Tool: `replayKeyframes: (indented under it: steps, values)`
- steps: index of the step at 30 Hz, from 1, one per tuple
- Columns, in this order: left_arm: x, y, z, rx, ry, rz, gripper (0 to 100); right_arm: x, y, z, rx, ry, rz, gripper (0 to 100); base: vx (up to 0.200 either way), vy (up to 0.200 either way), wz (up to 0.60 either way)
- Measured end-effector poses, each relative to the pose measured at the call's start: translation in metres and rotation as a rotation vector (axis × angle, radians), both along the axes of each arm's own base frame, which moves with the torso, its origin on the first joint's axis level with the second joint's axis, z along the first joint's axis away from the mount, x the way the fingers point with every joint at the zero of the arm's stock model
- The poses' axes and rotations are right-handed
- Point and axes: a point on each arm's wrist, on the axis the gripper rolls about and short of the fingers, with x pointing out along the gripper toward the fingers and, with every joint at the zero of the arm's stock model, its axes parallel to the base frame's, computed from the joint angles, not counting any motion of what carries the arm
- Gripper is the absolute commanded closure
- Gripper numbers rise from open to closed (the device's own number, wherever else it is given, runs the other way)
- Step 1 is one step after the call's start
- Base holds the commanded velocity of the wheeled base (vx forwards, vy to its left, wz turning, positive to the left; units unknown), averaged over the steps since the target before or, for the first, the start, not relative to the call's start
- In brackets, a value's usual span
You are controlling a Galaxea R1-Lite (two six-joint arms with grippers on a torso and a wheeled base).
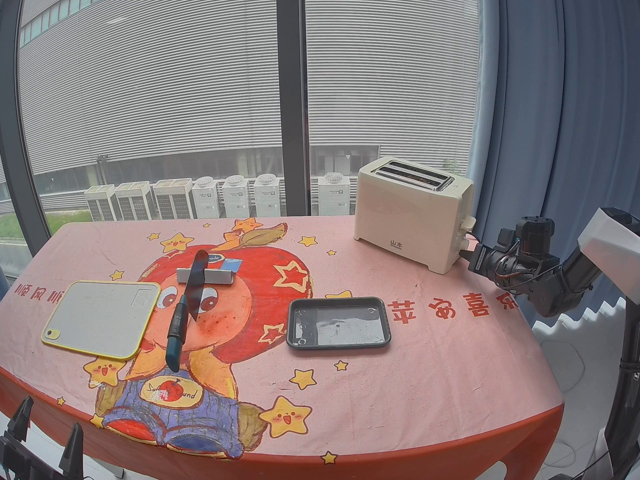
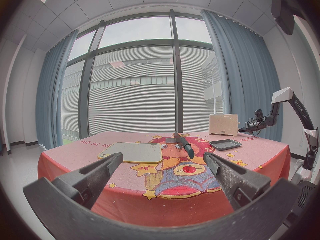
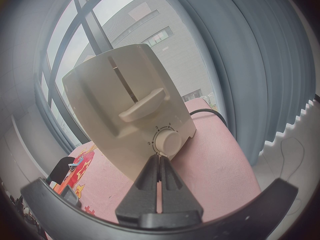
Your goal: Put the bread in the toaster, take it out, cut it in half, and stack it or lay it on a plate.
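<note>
Jaws of the right gripper are held together beside the dial of the toaster; the lever is best pressed squarely from above.

The table wears a pink cloth. On it sit a toaster, a black tray, a cutting board, and a knife leaning on a small block.

Big window ahead, grey building outside, blue curtain on the right, daylight across the pink-clothed bench.
</note>
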Motion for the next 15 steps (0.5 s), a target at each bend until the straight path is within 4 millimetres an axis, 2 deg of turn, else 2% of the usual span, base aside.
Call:
replayKeyframes:
  steps: [15]
  values:
    - [0.0000, 0.0000, 0.0000, 0.000, 0.000, -0.001, 0, -0.0002, -0.0009, -0.0015, -0.001, 0.008, -0.002, 100, 0.000, 0.000, 0.00]
